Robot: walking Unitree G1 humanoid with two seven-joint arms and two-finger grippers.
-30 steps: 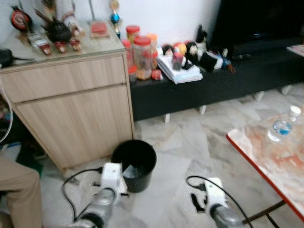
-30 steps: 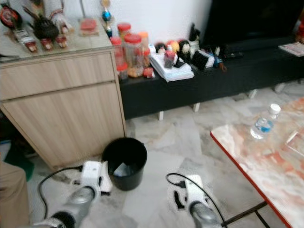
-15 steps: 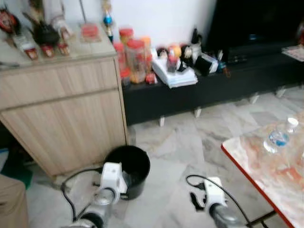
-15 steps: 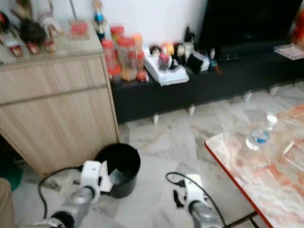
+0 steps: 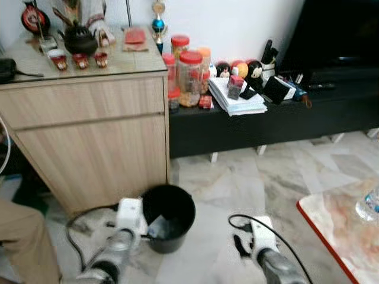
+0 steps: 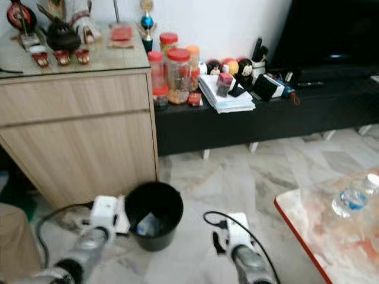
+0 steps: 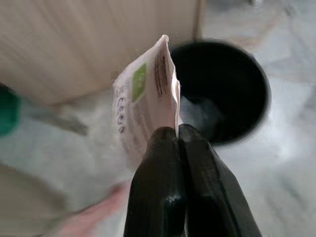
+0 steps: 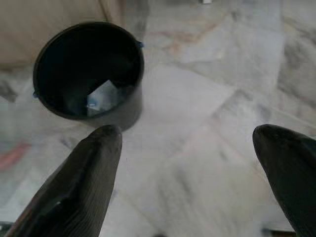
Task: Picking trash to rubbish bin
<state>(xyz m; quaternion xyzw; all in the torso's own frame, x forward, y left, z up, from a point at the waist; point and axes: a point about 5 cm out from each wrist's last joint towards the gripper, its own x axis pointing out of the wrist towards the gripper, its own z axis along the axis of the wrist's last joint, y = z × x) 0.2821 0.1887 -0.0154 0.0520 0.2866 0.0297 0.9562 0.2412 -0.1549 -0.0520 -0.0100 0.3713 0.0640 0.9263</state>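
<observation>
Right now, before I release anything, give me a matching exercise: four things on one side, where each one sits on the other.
1. round black plastic bin
2. white paper packet
3. clear plastic water bottle
4. dark teapot

A. on the wooden cabinet top
B. clamped in the left gripper
C. on the marble floor beside the cabinet
D. on the red-edged table

Pairs: 1-C, 2-B, 3-D, 4-A

Wooden cabinet [image 5: 89, 142] at far left; teapot [image 5: 78, 40] and small red cups [image 5: 80, 60] on its top. Low black TV bench [image 5: 266, 121] to its right carries red-lidded jars [image 5: 190, 77], paper stack [image 5: 237, 100], figurines [image 5: 240, 69]. Water bottle [image 6: 350, 200] lies on red-edged surface [image 6: 308, 236], near right. Marble floor [image 5: 237, 177].
</observation>
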